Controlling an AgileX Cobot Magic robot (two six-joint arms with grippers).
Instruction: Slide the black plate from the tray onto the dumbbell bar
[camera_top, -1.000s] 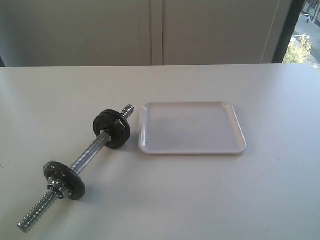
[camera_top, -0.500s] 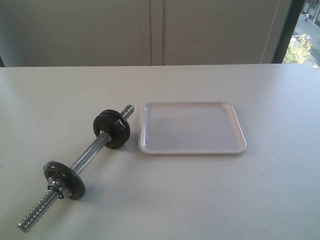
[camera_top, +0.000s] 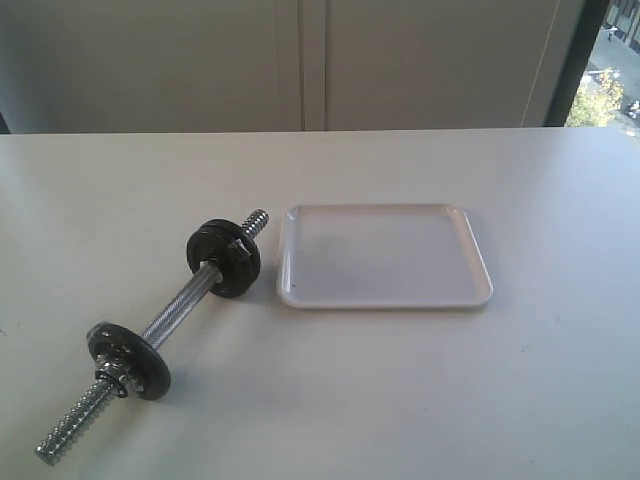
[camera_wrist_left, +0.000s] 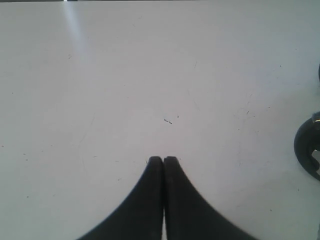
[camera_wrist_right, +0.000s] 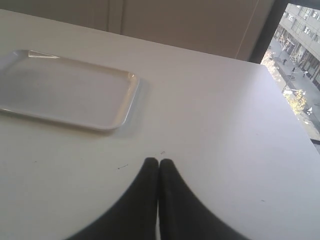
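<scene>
Both arms are pulled back out of the wide view, so only their wrist cameras tell me about them. The left gripper (camera_wrist_left: 163, 160) has its jaws pressed together, tip against tip, closed on themselves above the bare white table (camera_top: 400, 400). About level with those tips and well off to one side, a curved dark edge (camera_wrist_left: 300, 146) of a weight just pokes into sight; I can't tell which weight it is. The right gripper (camera_wrist_right: 159, 161) is closed the same way, its two black fingers touching along their length. Ahead of its jaws and off to the side lies the tray (camera_wrist_right: 126, 98), flat on the table, well apart from the fingertips, its white floor showing from rim to rim. From across the room, the bar (camera_top: 180, 305) lies at a slant just beside the tray's short side, one threaded end pointing towards it. The black plate (camera_top: 225, 258) appears to be threaded on that end, close to the tray's rim though not touching it. I can't cleanly separate it from whatever else sits on that end. A second dark disc (camera_top: 128, 358) sits on the bar's other end, far from the tray.
</scene>
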